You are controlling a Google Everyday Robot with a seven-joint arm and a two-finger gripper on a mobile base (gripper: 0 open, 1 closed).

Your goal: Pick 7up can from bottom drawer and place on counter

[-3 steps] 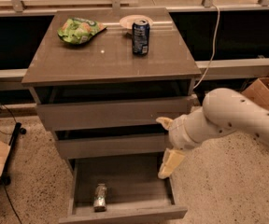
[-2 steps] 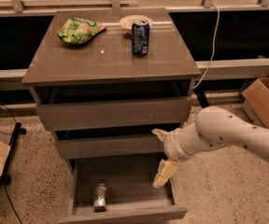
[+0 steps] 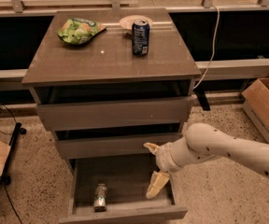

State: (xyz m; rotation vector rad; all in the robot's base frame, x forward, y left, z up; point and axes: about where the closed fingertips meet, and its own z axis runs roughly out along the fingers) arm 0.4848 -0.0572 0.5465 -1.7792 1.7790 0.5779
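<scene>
1. At the 11 o'clock corner of the worktop [image 3: 78, 59], a green snack bag [image 3: 80, 29] lies well away from the job.
2. The 7up can [image 3: 100, 197] rests on the floor of the bottom drawer [image 3: 125, 214], toward its 7 o'clock corner. It appears to lie on its side, and nothing touches it. The drawer is pulled out, so access to the can is already settled.
3. A dark blue can [image 3: 140, 36] stands upright near 2 o'clock on the worktop, just in front of a pale dish [image 3: 133, 21]. Bare surface toward 6 o'clock looks free to receive the 7up can.
4. The tool [image 3: 154, 167] hangs over the drawer's 3 o'clock side with its two fingers spread wide and nothing between them. The 7up can sits at about 8 o'clock from it, apart from either finger.
5. The white arm [image 3: 228, 148] reaches in from 3 o'clock. By this reading only the approach is under way; the grasp, the lift out of the drawer and the set-down on the worktop all remain.
6. A cardboard box [image 3: 267, 101] sits on the floor at the far right, clear of the work.
</scene>
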